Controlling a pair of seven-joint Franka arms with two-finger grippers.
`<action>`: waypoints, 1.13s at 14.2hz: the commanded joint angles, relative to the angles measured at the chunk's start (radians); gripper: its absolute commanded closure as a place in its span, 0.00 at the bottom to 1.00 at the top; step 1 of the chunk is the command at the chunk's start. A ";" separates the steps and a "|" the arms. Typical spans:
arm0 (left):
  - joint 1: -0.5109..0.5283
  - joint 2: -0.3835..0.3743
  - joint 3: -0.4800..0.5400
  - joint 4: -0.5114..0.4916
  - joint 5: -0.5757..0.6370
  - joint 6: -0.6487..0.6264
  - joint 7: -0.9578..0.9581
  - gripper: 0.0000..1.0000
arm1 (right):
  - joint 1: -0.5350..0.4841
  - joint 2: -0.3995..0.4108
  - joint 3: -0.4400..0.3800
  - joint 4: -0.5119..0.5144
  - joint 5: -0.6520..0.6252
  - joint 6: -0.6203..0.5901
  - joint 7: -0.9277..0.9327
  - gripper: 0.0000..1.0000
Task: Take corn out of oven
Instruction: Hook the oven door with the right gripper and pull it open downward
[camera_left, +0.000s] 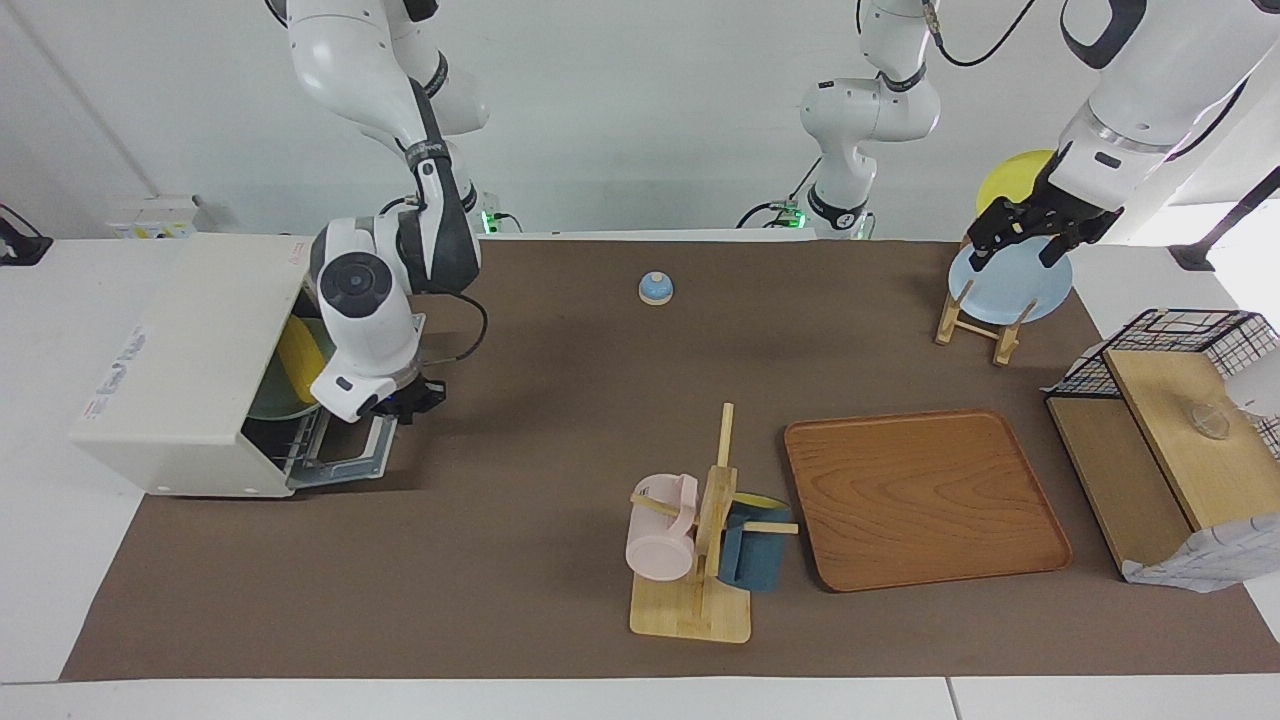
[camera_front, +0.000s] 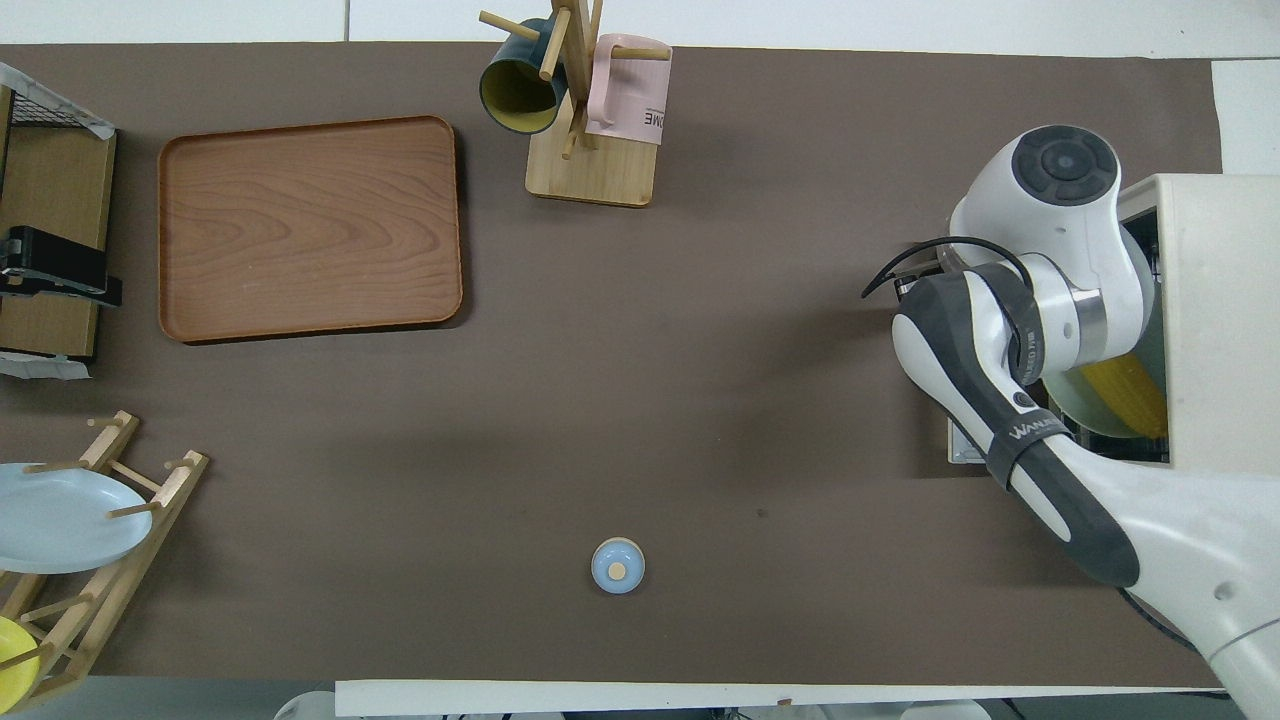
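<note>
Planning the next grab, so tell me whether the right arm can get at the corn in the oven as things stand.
Probably yes. The oven door is down, and the corn lies on a plate just inside the opening. The right gripper hangs over the lowered door, with nothing visible between them.

The oven (camera_left: 175, 360) is a boxy cream-white thing at the left of the facing view, at the right edge of the overhead view. Its door (camera_left: 345, 452) hangs open, folded down flat onto the brown mat. Inside, the corn (camera_left: 303, 357), bright yellow and ribbed with kernel rows, lies on a pale green plate (camera_left: 272, 400) on the rack, partly hidden by the arm.
</note>
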 joint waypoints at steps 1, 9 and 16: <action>0.005 -0.015 0.005 -0.007 0.007 -0.013 0.004 0.00 | -0.020 -0.003 -0.020 -0.023 -0.032 0.040 0.000 1.00; 0.005 -0.015 0.007 -0.007 0.007 -0.013 0.005 0.00 | 0.064 -0.048 -0.003 0.040 0.163 0.048 0.106 0.85; 0.005 -0.015 0.007 -0.007 0.007 -0.013 0.005 0.00 | -0.014 -0.160 -0.012 0.043 0.074 -0.271 0.106 0.49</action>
